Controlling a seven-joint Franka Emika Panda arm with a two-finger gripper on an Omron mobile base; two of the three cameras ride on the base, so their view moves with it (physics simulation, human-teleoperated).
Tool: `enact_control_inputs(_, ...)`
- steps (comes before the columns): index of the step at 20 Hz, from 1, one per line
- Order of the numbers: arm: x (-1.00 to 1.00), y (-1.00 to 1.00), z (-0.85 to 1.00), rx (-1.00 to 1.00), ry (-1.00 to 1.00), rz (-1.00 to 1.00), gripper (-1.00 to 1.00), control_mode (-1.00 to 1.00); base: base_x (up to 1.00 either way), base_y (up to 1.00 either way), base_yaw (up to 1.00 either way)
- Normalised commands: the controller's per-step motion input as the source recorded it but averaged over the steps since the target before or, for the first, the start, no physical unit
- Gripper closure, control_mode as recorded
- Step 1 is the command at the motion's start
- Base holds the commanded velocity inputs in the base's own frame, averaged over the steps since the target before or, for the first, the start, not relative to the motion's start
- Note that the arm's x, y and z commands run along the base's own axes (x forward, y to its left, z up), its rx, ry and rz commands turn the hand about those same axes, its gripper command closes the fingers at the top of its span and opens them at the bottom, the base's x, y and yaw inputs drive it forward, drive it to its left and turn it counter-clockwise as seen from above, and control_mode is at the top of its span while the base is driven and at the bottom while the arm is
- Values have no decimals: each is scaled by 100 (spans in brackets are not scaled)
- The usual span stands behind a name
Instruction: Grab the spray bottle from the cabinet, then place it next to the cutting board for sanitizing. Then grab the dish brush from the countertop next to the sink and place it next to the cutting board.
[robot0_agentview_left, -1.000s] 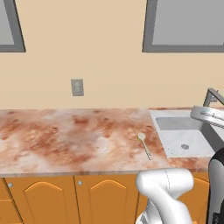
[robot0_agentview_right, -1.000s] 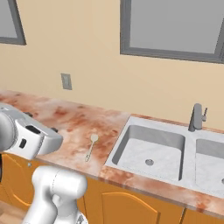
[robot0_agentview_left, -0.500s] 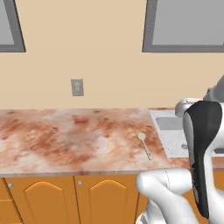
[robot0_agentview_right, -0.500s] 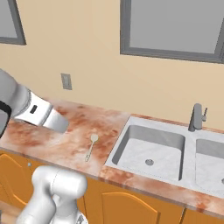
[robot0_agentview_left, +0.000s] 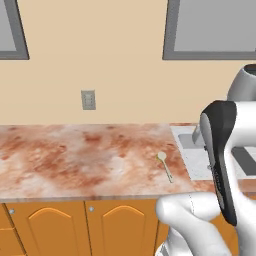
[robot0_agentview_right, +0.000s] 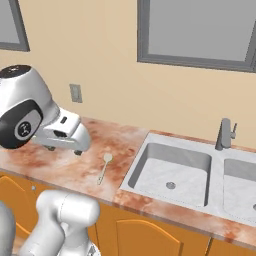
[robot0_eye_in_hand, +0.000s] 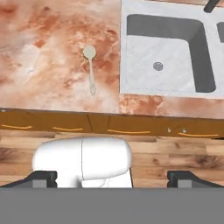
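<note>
Fingers: two dark tips stood wide apart at the bottom of the hand view, nothing between them, high over the floor in front of the sink.

Arm: raised since a second earlier, when it sat low at the frame edges; hand now aimed down at the surface. Judged as repositioning for the brush pickup.

Wall outlet: well left of the sink, on the beige wall.

Dish brush: flat on the surface just left of the sink, head toward the wall, unmoved.

Faucet: behind the sink.

Brush step not yet done.
</note>
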Motion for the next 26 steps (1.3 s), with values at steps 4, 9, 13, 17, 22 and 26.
enact_control_inputs(4,34,4,-66,0,1,9,-100,-100,0,0,0)
enact_control_inputs(9,53,11,-75,0,12,10,-100,-100,0,0,0)
enact_control_inputs(13,58,13,-61,0,10,9,-100,-100,0,0,0)
enact_control_inputs(17,66,5,-48,0,9,8,-100,-100,0,0,0)
enact_control_inputs(22,70,1,-45,0,12,8,-100,-100,0,0,0)
enact_control_inputs(26,71,0,-45,0,13,9,-100,-100,0,0,0)
